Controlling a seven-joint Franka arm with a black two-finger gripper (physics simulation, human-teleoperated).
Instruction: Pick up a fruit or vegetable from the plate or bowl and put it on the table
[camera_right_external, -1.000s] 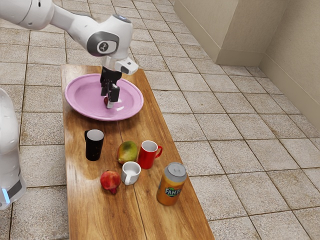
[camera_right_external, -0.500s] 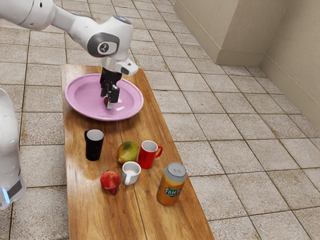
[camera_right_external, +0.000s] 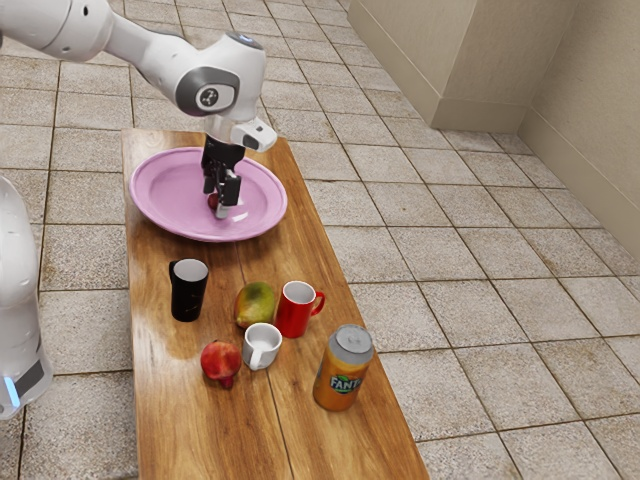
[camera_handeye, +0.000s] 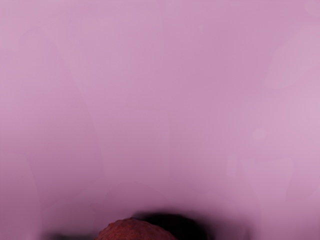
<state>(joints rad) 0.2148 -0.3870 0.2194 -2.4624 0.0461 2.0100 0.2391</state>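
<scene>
The hand (camera_right_external: 216, 203) has sunk slightly by the red fruit (camera_handeye: 134, 231) on the plate (camera_right_external: 163, 197)

The plate's (camera_right_external: 150, 215) raised rim is ringing the low-standing gripper (camera_right_external: 217, 206), barring any low sideways way out. Beyond it, bare table (camera_right_external: 222, 254) is leaving a lane before the black mug (camera_right_external: 188, 291). The mango (camera_right_external: 256, 304), red mug (camera_right_external: 294, 311), white cup (camera_right_external: 262, 347) and pomegranate (camera_right_external: 220, 361) are crowding the middle; the can (camera_right_external: 343, 370) is standing apart. Open wood is stretching past the pomegranate, away from the plate.
</scene>
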